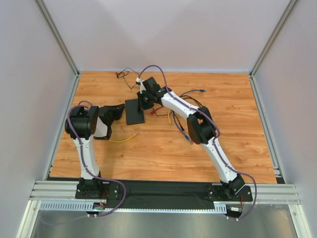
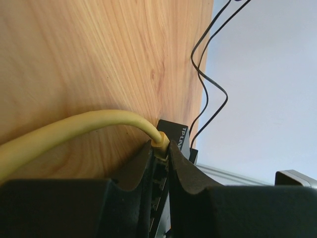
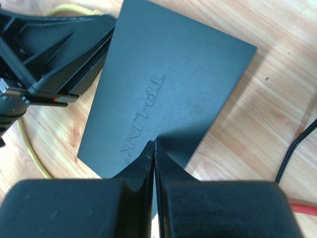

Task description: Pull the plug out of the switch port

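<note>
My left tool (image 2: 160, 146) is clamping the one yellow plug (image 2: 159, 139) right at the socket edge of the switch (image 3: 168, 84), and the plug's single yellow cable (image 2: 74, 130) is curving away across the table (image 1: 163, 148). My right tool (image 3: 154, 148) is sitting fully closed and holding nothing, its tips pointing down at the top face of that one black switch. The switch is lying flat on the table between the two tools.

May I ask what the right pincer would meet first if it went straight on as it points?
The switch: the shut right pincer points at its top face near an edge, perhaps touching it; depth is unclear.
</note>
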You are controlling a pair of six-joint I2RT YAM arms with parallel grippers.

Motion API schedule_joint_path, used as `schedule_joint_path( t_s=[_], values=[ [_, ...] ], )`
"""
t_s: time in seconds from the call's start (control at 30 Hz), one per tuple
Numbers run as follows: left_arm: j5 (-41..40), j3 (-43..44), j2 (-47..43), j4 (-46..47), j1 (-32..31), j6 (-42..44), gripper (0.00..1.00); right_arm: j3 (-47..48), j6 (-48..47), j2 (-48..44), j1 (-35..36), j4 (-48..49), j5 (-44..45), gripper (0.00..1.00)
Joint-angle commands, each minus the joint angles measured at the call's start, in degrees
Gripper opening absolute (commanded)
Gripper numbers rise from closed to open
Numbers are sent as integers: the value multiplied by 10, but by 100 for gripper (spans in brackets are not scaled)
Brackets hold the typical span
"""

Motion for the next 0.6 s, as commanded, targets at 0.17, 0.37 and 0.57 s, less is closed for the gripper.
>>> schedule_joint_path(
  t_s=[0.17,0.37,0.57],
  values=[
    [-13,-18,10,14,54,35,0,-55,79,29,-10,-57,80,0],
    [-26,3,-28,-69,55,89,0,-29,82,41,-8,-72,70,0],
    [9,9,-34,-70,35,91,0,-36,26,8,-2,-20,32,2]
  ],
)
